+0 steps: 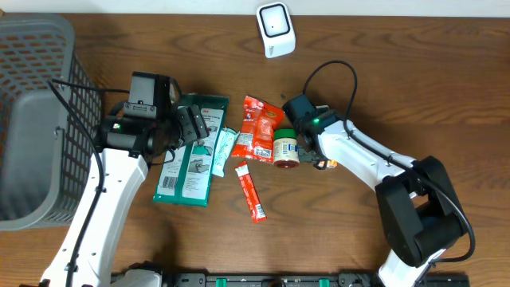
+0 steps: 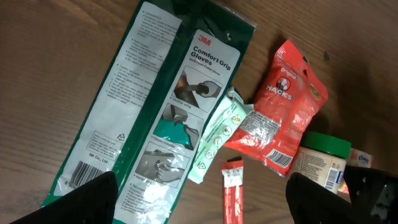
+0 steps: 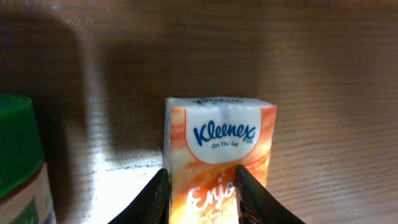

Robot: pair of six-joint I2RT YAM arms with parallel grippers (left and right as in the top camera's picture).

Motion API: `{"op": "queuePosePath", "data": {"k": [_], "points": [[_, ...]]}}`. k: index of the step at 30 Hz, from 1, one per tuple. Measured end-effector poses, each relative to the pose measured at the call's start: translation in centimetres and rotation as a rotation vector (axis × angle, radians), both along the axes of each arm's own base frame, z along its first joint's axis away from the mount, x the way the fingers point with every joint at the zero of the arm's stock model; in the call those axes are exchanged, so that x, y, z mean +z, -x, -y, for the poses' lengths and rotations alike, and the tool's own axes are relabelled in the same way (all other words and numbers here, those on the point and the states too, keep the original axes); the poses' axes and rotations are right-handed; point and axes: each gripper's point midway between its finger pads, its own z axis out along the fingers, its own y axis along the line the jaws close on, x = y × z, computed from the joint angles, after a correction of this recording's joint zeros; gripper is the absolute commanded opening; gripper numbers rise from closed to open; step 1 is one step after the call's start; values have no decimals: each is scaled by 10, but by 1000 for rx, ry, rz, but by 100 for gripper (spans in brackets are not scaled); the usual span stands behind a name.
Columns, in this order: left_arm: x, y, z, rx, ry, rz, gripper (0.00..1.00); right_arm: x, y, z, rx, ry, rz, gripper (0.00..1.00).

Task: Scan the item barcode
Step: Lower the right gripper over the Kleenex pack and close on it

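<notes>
A small orange and white Kleenex tissue pack (image 3: pixel 217 140) stands on the wooden table, and my right gripper (image 3: pixel 202 196) is closing on it. In the overhead view that gripper (image 1: pixel 319 162) sits just right of a green-lidded jar (image 1: pixel 286 148). My left gripper (image 2: pixel 202 196) hangs open over a green 3M gloves pack (image 2: pixel 168 106) and a red stick sachet (image 2: pixel 233 193), holding nothing. The white barcode scanner (image 1: pixel 276 29) stands at the far edge of the table.
A red snack bag (image 1: pixel 259 127) and a mint sachet (image 1: pixel 223 151) lie between the gloves pack (image 1: pixel 191 167) and the jar. A grey basket (image 1: pixel 32 119) fills the left side. The jar's lid (image 3: pixel 15 149) is close on the left of the tissue pack.
</notes>
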Motion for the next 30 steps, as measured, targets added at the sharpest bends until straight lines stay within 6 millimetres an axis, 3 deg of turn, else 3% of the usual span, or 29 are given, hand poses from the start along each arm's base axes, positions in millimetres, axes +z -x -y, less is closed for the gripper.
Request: {"op": "queuePosePath", "data": {"k": [3,7,14,17,24,30], "points": [[0,0,0,0,0,0,87,-2,0,1,-1,4,2,27],[0,0,0,0,0,0,87,-2,1,2,-3,10,4,1],[0,0,0,0,0,0,87,3,9,8,-8,22,-23,1],[0,0,0,0,0,0,87,17,7,5,-8,-37,-12,1],[0,0,0,0,0,0,87,80,-11,2,-35,-328,85,1],[0,0,0,0,0,0,87,89,-19,15,-55,-606,31,1]]}}
